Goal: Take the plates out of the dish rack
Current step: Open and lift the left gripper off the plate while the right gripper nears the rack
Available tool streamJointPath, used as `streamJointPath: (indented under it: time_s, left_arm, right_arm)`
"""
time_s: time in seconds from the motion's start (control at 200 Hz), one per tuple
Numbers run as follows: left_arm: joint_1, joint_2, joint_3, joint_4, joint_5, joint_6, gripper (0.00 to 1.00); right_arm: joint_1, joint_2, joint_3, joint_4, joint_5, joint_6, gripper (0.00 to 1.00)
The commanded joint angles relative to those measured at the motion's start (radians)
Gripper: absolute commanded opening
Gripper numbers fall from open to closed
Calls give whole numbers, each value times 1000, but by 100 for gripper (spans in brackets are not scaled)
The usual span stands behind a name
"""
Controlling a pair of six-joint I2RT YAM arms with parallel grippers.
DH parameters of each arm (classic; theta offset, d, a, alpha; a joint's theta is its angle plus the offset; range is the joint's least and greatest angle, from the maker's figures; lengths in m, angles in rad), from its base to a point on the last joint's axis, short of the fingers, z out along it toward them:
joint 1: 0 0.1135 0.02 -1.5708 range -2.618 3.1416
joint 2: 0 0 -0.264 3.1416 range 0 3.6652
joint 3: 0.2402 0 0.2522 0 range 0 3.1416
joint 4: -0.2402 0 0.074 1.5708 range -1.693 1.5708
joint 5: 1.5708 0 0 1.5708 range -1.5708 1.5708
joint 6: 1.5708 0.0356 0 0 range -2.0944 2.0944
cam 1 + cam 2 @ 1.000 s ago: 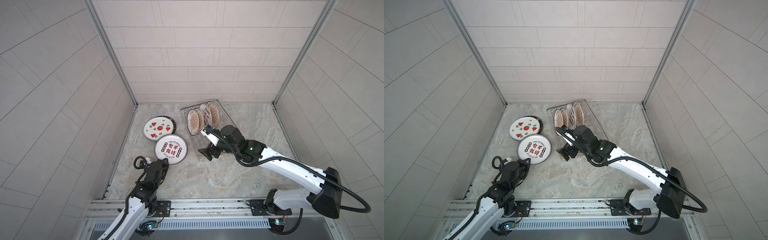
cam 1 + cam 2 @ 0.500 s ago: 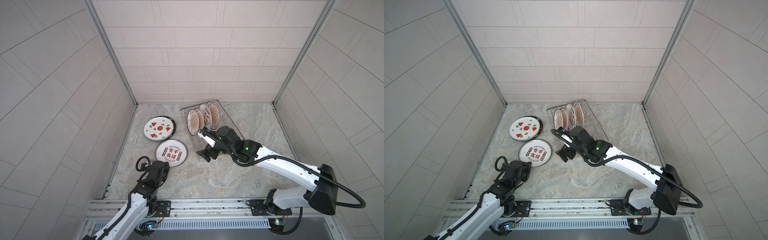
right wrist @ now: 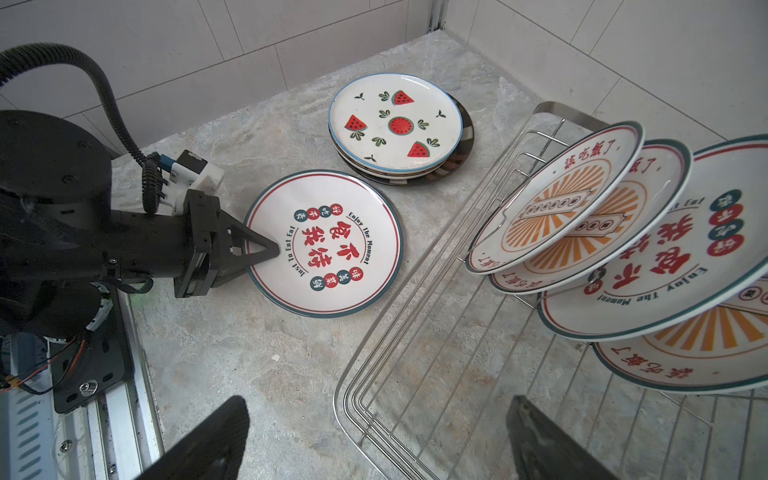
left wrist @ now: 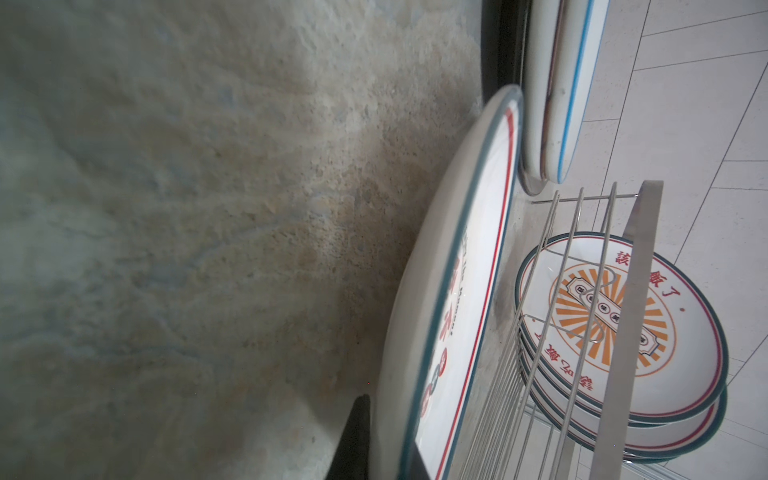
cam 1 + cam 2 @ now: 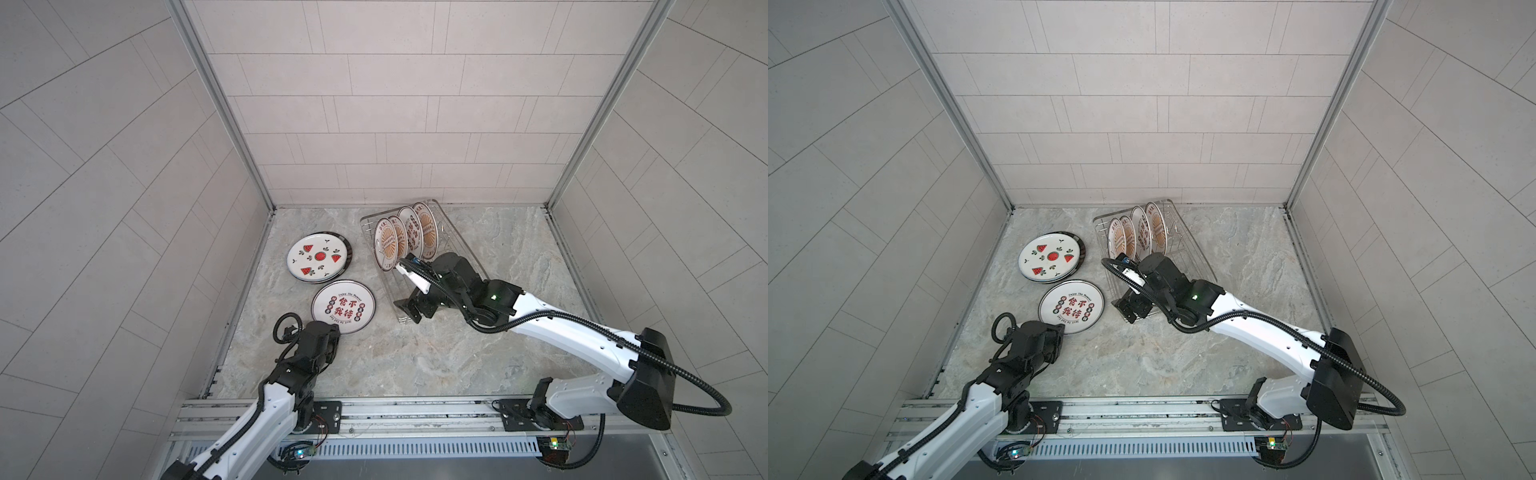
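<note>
Four plates (image 5: 405, 239) stand upright between the prongs of the dish rack (image 3: 457, 353). They are just ahead of the right gripper (image 3: 374, 440), which hangs over the rack's near end, spread wide and holding nothing. The left gripper (image 3: 266, 249) is pinched tight on the rim of a red-lettered plate (image 5: 343, 306) lying flat on the table (image 5: 415, 365). Just beyond that plate sits a watermelon-topped stack (image 5: 318, 257). The unloading looks roughly half done, with four plates left to lift out.

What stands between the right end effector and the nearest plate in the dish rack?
Nothing visible. The open right end effector hovers at the empty near end of the dish rack, and only bare wires separate it from the nearest sunburst plate.
</note>
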Motion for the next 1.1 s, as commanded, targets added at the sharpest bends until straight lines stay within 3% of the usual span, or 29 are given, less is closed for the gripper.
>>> streamJointPath:
  time_s: [0.0, 0.205, 0.33, 0.495, 0.646, 0.821, 0.956, 1.096]
  left_arm:
    - [2, 14, -6, 37, -4, -25, 14]
    - [2, 36, -10, 46, -17, -25, 20]
    - [2, 49, -12, 57, -32, -21, 31]
    - [1, 75, -11, 73, -73, -7, 33]
    - [1, 62, -8, 48, -107, 9, 51]
    - [2, 37, -17, 14, -143, 1, 55]
    - [6, -8, -10, -56, -206, 15, 78]
    - [16, -84, -2, -145, -258, 42, 86]
  right_arm:
    - [5, -24, 11, 8, 24, -12, 99]
    - [5, -42, 1, 13, 44, -8, 99]
    - [5, -55, -9, 23, 47, -9, 99]
    - [5, -57, -11, 25, 53, -7, 99]
    - [5, -55, -11, 27, 69, -6, 99]
    - [5, -59, -11, 30, 76, -4, 98]
    - [3, -79, -22, 56, 153, 39, 99]
    - [-11, -131, -54, 110, 211, 85, 99]
